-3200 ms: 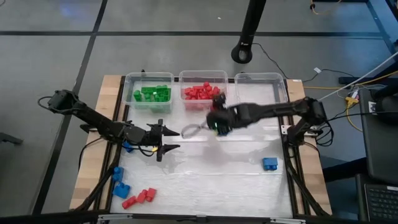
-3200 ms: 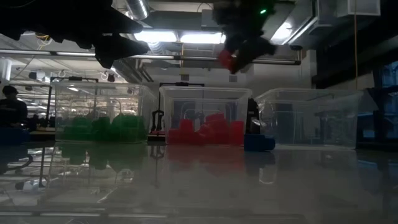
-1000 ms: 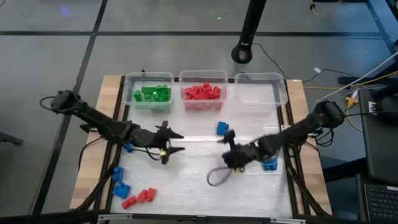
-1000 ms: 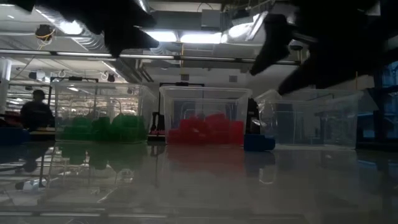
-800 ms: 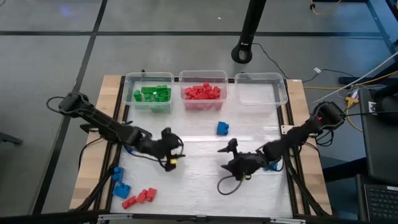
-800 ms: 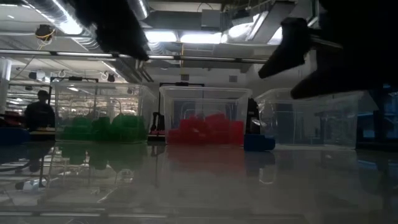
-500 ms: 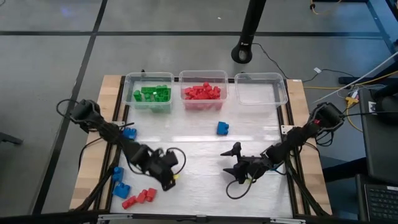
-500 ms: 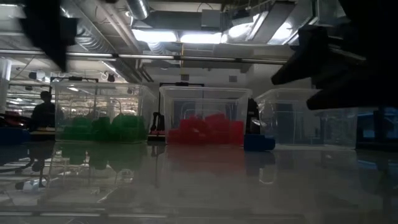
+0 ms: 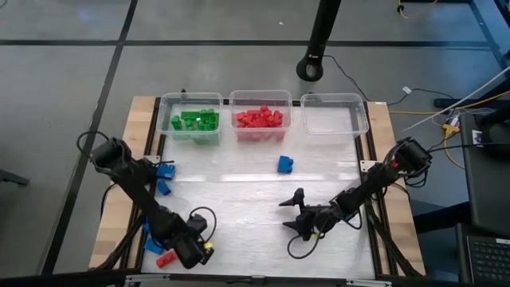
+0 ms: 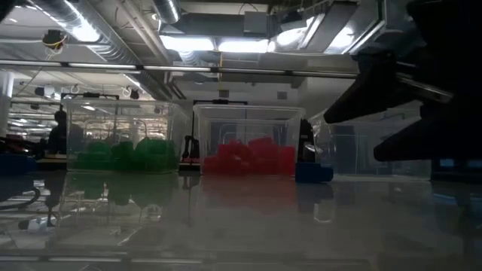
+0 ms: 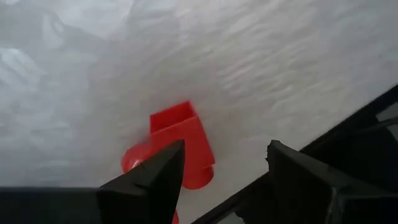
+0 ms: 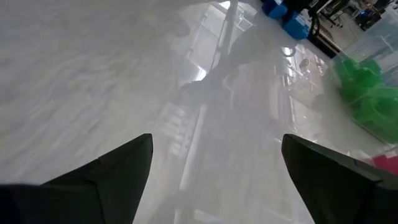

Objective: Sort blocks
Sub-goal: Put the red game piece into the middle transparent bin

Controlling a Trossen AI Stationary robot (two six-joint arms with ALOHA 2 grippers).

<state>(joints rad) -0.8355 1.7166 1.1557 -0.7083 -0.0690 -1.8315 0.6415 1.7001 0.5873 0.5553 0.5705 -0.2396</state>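
Note:
My left gripper [image 9: 196,252] hangs open, pointing down, over the table's near left corner. In the left wrist view a red block [image 11: 181,138] lies on the table just beyond one finger [image 11: 155,177], partly hidden by it; the gap [image 11: 225,149] holds nothing. Red blocks [image 9: 166,258] and blue blocks [image 9: 151,243] lie beside it. My right gripper [image 9: 293,215] stands open low over the table's middle near part, with only bare table between its fingers [image 12: 217,140]. A blue block [image 9: 285,164] lies alone at mid-table. More blue blocks [image 9: 164,171] sit at the left edge.
Three clear bins stand along the far edge: one with green blocks [image 9: 192,119], one with red blocks [image 9: 259,119], and an empty one [image 9: 335,115]. The right arm [image 9: 374,182] slants across the table's right side. In the low view the right gripper [image 10: 392,98] shows dark.
My left gripper has swung from mid-table toward the near left corner, tipping from near level to pointing down and rolling, and now hangs by the red blocks. My right gripper has sunk lower and shifted far toward the near edge. A red block has gone from my right gripper into the red bin.

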